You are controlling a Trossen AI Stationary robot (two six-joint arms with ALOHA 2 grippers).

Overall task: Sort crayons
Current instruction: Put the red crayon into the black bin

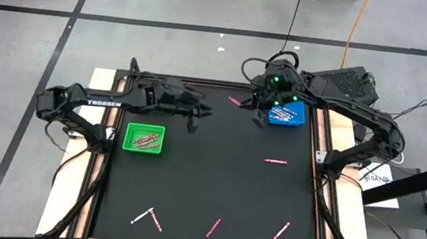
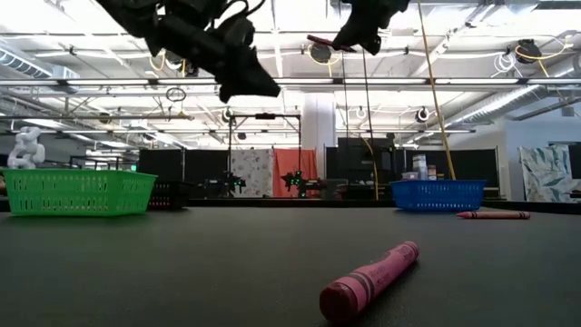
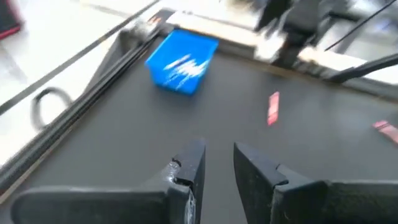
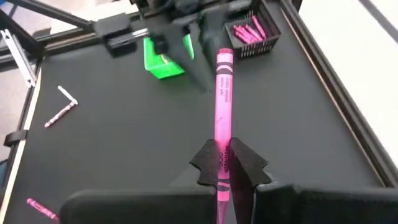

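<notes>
My right gripper (image 4: 227,163) hangs high over the table's far side, next to the blue tray (image 1: 287,114), shut on a pink crayon (image 4: 222,93). That crayon also shows in the low view (image 2: 320,41). My left gripper (image 3: 217,167) is open with nothing between its fingers. It hovers above the mat (image 1: 193,123), past the green tray (image 1: 144,138). Loose crayons lie flat on the mat: one pink at the right (image 1: 275,161) and several along the near edge (image 1: 213,228). One pink crayon lies close to the low camera (image 2: 370,277). My right gripper pinches the pink crayon between its two fingers near the crayon's pointed end. The crayon runs along the fingers and sticks out forward past their tips. The fingers slant downward from the table's right side. The crayon is lifted clear of the mat.
A black tray holding pink crayons (image 4: 252,31) stands beyond the green tray (image 4: 163,59) at the far left. The blue tray (image 3: 181,61) holds pale crayons. A white and a pink-and-white crayon (image 4: 60,106) lie together near the front. The mat's middle (image 1: 215,175) is bare.
</notes>
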